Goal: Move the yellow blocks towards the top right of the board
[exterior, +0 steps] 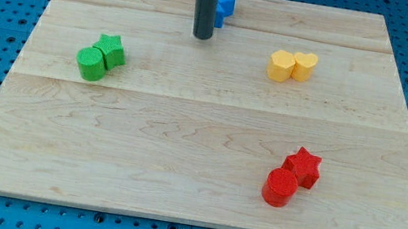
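Two yellow blocks sit touching at the view's upper right of the wooden board: a yellow hexagon on the left and a yellow heart on the right. My tip is a dark rod standing on the board near the view's top centre, well to the left of the yellow blocks. A blue block sits just behind and to the right of the rod, partly hidden by it.
A green cylinder and a green star touch at the view's left. A red cylinder and a red star touch at the lower right. The wooden board lies on a blue pegboard surface.
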Tool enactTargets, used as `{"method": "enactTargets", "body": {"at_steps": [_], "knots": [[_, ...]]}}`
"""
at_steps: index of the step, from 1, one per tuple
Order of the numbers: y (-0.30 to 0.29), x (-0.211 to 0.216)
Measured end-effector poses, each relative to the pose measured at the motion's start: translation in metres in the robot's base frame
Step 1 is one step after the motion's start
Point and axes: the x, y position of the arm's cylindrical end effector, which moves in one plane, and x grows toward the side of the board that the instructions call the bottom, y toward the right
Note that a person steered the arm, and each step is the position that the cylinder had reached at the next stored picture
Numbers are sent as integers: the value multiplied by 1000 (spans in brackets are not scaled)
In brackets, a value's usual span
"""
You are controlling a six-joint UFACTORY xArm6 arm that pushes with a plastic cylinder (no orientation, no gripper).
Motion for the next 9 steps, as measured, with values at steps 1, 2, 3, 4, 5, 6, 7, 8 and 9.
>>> {"method": "enactTargets", "body": {"at_steps": [1,2,3,4,5,6,7,8,9], "knots": [[51,30],[121,55],[163,76],[182,55],[174,31],[170,-25],[179,-67],[191,-64],[229,3]]}}
